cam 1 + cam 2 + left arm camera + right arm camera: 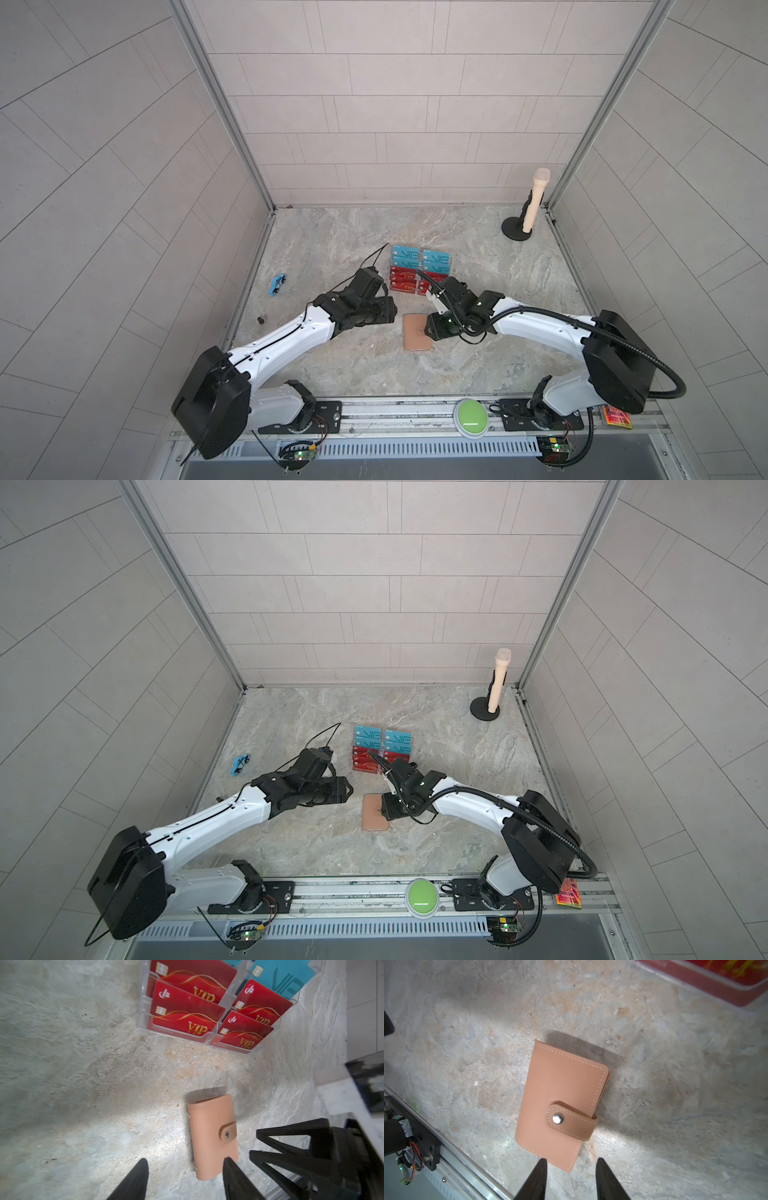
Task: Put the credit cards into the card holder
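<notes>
Card holder [560,1088] snapped shut on surface [467,1064] | left claw [185,1159], right claw [571,1159]: parted, empty | risk: holder pushed away if strap [577,1126] is missed

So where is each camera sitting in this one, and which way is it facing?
Top views: high over the near edge, looking down at the table; the left arm and right arm show whole, with the holder between them.
Left wrist: on the left arm, looking past the left gripper at the holder and cards; the right gripper shows too.
Right wrist: on the right arm, looking past the right gripper at the holder.
Shared: all four views show the holder.
</notes>
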### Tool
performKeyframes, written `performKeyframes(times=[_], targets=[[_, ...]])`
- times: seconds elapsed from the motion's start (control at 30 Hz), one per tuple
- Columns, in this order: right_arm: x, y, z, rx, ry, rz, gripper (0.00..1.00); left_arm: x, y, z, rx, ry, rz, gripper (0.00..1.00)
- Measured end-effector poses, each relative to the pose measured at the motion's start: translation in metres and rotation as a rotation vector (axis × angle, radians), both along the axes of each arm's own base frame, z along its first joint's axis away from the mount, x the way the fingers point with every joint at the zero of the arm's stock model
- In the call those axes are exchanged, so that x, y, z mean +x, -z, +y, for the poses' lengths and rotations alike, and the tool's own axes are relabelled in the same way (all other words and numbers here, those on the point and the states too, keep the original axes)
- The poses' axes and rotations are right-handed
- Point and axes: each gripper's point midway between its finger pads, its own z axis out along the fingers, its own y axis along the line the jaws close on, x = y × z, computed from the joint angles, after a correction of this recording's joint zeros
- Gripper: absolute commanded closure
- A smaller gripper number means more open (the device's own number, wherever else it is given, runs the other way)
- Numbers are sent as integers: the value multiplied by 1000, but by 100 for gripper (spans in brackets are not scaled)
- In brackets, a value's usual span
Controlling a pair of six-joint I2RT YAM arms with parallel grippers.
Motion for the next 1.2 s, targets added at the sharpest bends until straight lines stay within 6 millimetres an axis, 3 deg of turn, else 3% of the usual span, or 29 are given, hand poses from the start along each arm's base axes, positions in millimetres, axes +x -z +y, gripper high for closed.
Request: performKeyframes(times=[0.3,0.57,1.07,1.2], targets=[[-2,25,4,-15,-8,49,64,-10,26,-15,-75,12,99,42],[-3,38,-3,-51,6,54,71,-10,33,-28,-118,39,125,47],[1,40,-5,-64,37,49,72,-24,75,-39,-184,49,204,48],[1,40,-4,-65,38,50,72,-22,76,-47,-236,51,204,48]])
